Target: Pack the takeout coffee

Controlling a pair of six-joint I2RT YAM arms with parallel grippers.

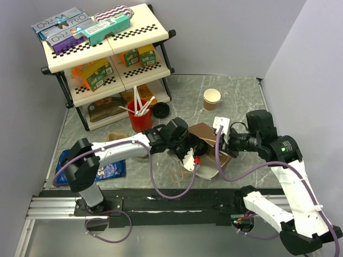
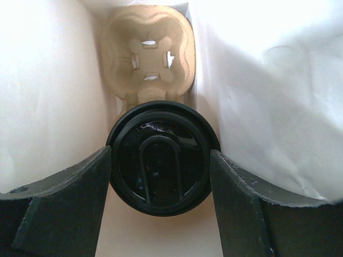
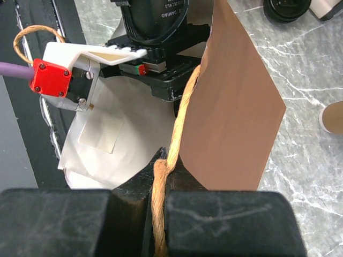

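Takeout coffee [image 2: 159, 155]: inside the paper bag [image 3: 230, 107], just within its mouth, black lid facing the left wrist camera.
Left pincer [image 2: 161, 176]: reaching into the bag's mouth, jaws spread wide and closed on the coffee, one finger against each side just under the lid; judged a carrying grip that puts the cup in base first.
Right pincer [image 3: 158, 179]: over the bag's right side, jaws fully closed on the twine handle [image 3: 182, 123]; judged to be pulling that side up so the mouth gapes for the other arm.
Bag walls: white inside and brown outside, parted to either side of the cup.
Cup carrier [image 2: 147, 53]: moulded tan pulp at the bag's far end, beyond the lid, its slotted well empty; likely the seat meant for the cup.
Hidden: the lid covers the cup's body and base, so I cannot tell whether it rests on the bag's wall or hangs free; from above, the left wrist and bag hide the coffee entirely.
Beyond the bag: a red cup of white sticks [image 1: 140, 119] and a lidless tan cup [image 1: 211, 98] stand on the tabletop [image 1: 236, 91], well apart from the bag.
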